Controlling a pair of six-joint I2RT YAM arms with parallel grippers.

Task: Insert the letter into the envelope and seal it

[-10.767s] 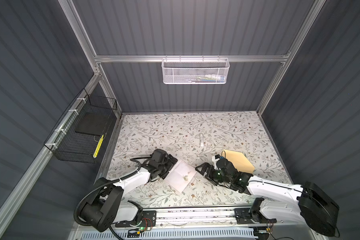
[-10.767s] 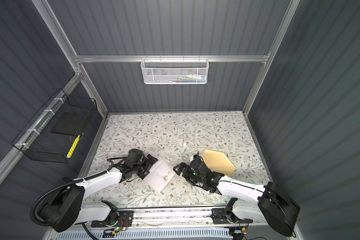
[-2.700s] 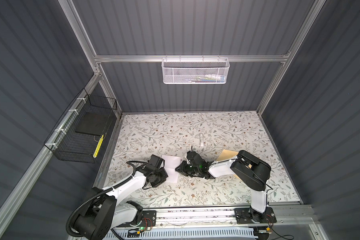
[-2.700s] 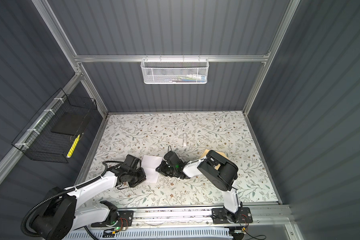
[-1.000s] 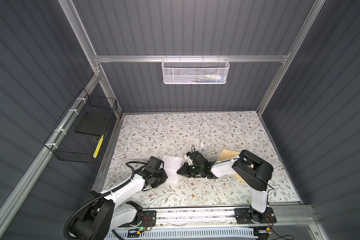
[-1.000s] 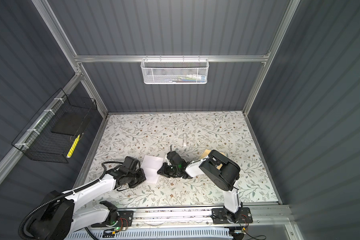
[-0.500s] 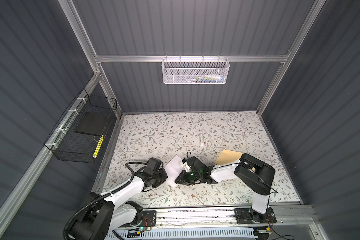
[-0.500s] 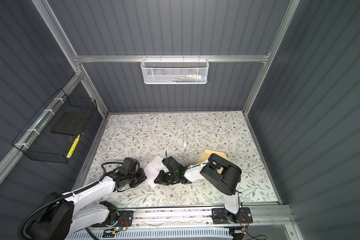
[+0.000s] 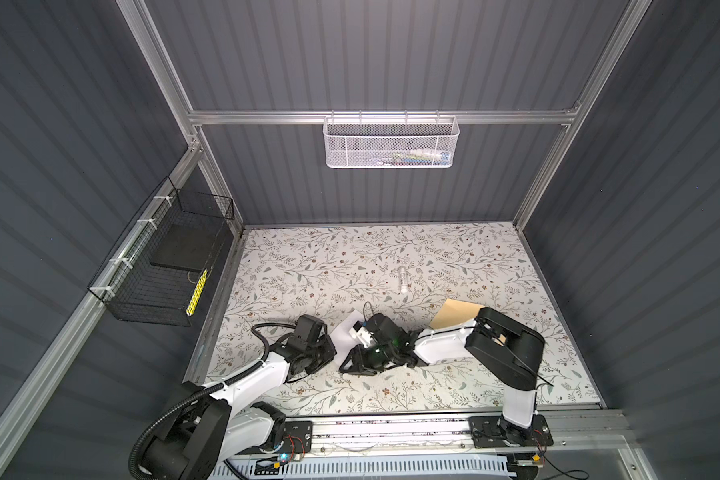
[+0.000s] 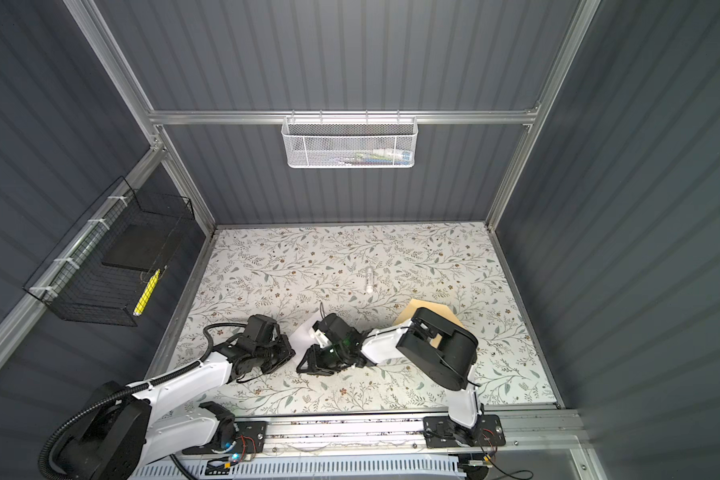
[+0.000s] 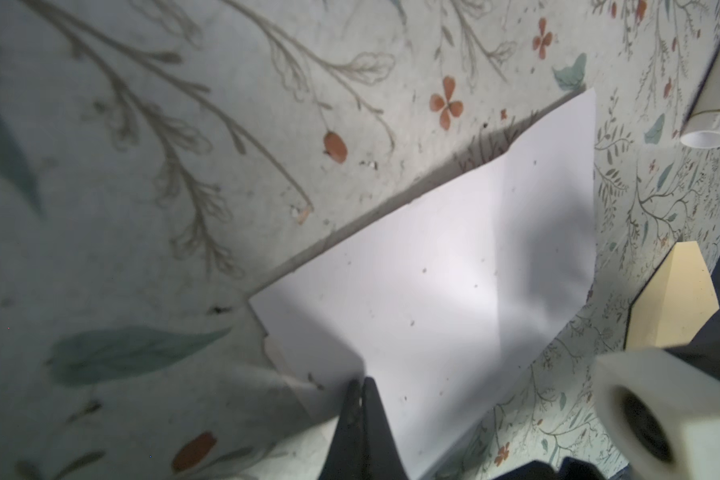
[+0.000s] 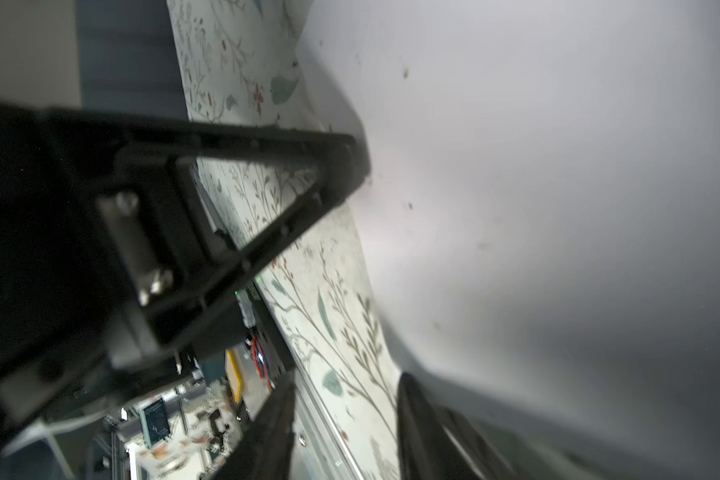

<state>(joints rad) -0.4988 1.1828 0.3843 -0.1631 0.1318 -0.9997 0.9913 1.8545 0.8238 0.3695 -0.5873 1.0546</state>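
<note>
Pinched in left end effector [image 11: 360, 382]: letter [image 11: 454, 291] edge, prob. raised.

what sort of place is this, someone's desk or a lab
Probably a robot test cell, not a desk: left arm and right arm on a rail, ribbed dark walls, aluminium frame.

Our left arm reaches toward 1 o'clock, its left gripper [image 11: 360, 385] pinched closed on the letter [image 11: 454, 291]. Our right arm is bent, forearm pointing to 9 o'clock, right gripper [image 9: 355, 363] with jaws apart.
</note>
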